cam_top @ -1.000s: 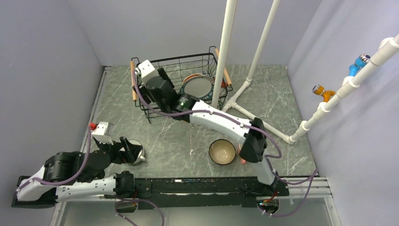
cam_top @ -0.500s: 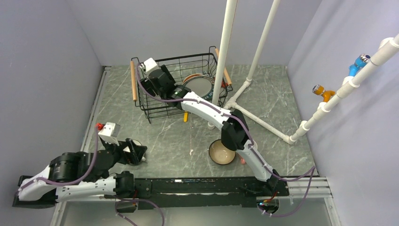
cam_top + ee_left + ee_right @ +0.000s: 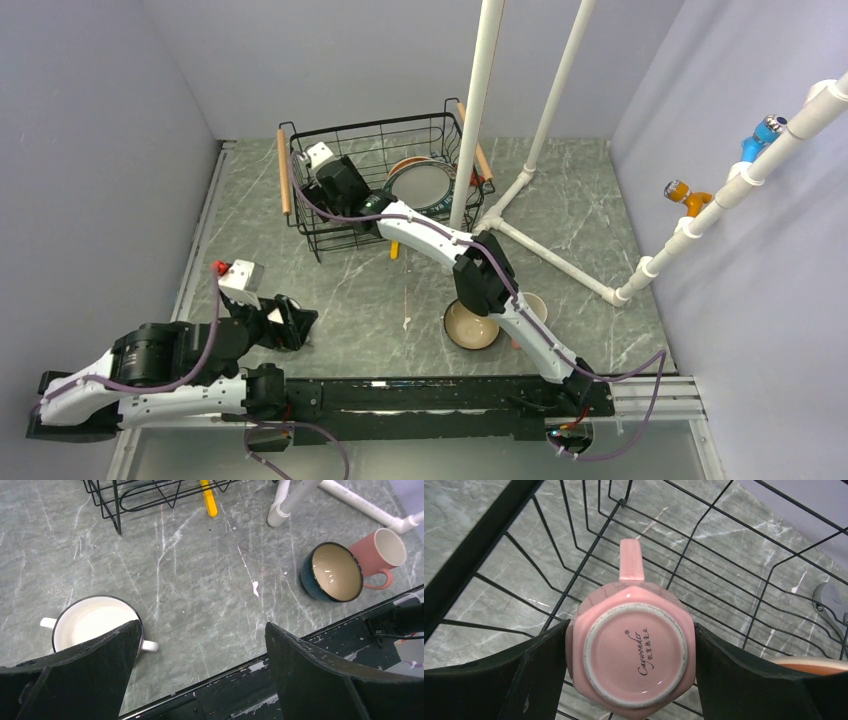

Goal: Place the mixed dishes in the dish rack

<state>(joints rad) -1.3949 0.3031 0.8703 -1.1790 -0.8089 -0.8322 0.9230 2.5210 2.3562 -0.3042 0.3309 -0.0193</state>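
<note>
The dish rack (image 3: 284,180) is a black wire basket at the back of the table. My right gripper (image 3: 335,190) reaches down into its left part. In the right wrist view that gripper (image 3: 631,665) is shut on an upside-down pink mug (image 3: 631,652), with both fingers pressed against the mug's sides above the rack's wire floor (image 3: 724,545). My left gripper (image 3: 202,627) hangs open over the table, its left finger above a white handled cup (image 3: 90,622). A dark-blue bowl (image 3: 332,572) and a second pink mug (image 3: 380,552) rest near the front edge. A patterned plate (image 3: 425,185) stands in the rack.
A yellow tool (image 3: 208,500) lies just in front of the rack. White pipe posts (image 3: 475,110) rise beside the rack's right end, with pipe feet (image 3: 560,265) running across the table. An orange-rimmed dish (image 3: 405,165) leans behind the plate. The black base rail (image 3: 300,680) runs along the near edge.
My right arm has stretched further over the table and lowered the pink mug deeper into the rack's left part. My left gripper has drifted slightly right over the white cup, still open.
</note>
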